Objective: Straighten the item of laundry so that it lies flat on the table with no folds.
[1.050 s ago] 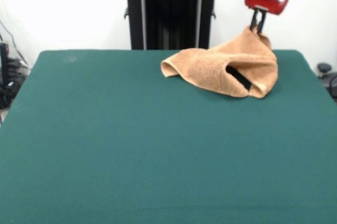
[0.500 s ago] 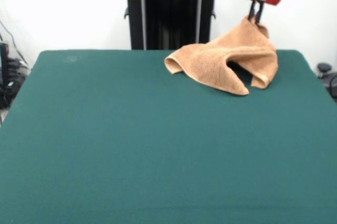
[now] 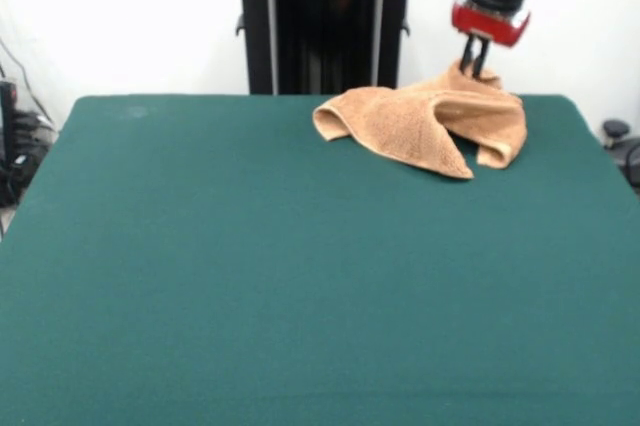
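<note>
Orange-tan terry cloth: the towel (image 3: 425, 126) lies crumpled in the upper right of the frame, on the far part of the dark green surface (image 3: 300, 286), close to its far edge. Not flat. A rolled fold curls up at its left end, and a flap doubles under at its lower right corner. Its long axis runs left to right across the frame.

The gripper (image 3: 472, 70) comes down from the top right and meets the towel at its highest point, a small peak at the upper right of the cloth. The fingers are drawn close together and appear to be pinching that peak of cloth. Most of the towel lies below and to the left of the fingers, spreading away toward the frame's centre.

Judgement: the coming move turns on that offset. A pull away from the bulk, toward the right or back, would likely draw the folds out; the surface's far right corner is near, leaving little room that way.

Around it: a black pedestal (image 3: 325, 26) stands behind the surface at top centre, against a white wall. Nothing on the surface blocks the cloth.
</note>
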